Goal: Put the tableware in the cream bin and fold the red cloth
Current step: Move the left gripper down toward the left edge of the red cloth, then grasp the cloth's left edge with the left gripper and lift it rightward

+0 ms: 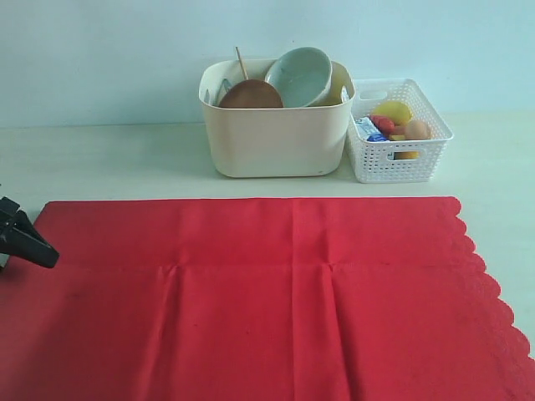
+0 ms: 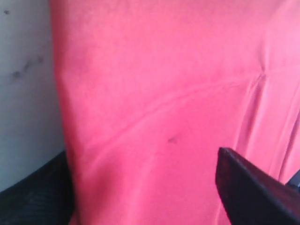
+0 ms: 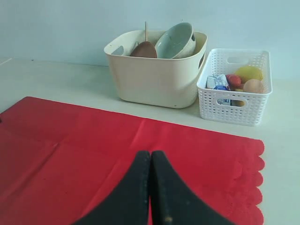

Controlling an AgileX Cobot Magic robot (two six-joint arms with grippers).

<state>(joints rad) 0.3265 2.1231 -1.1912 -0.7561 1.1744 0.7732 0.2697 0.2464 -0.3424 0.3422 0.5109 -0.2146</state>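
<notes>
Red cloth [image 1: 251,284]: one, spread flat at 6 o'clock. Likely soft, light, limp, prone to sliding. Best pinched at 9 o'clock edge, where left gripper [image 1: 38,246] hovers, jaws wide, empty. Right gripper [image 3: 150,157] closed, empty. Cream bin [image 1: 276,138]: one, 12 o'clock, holding one bowl [image 1: 301,75], one plate [image 1: 251,94]. One white basket [image 1: 401,159], 1 o'clock.

No readable text anywhere, print on the blue-white carton [image 3: 216,82] in the white basket [image 3: 234,111] too small to read

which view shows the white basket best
The right wrist view: the white basket is large and whole, with the food inside clear. The exterior view shows it smaller; the left wrist view does not show it.
</notes>
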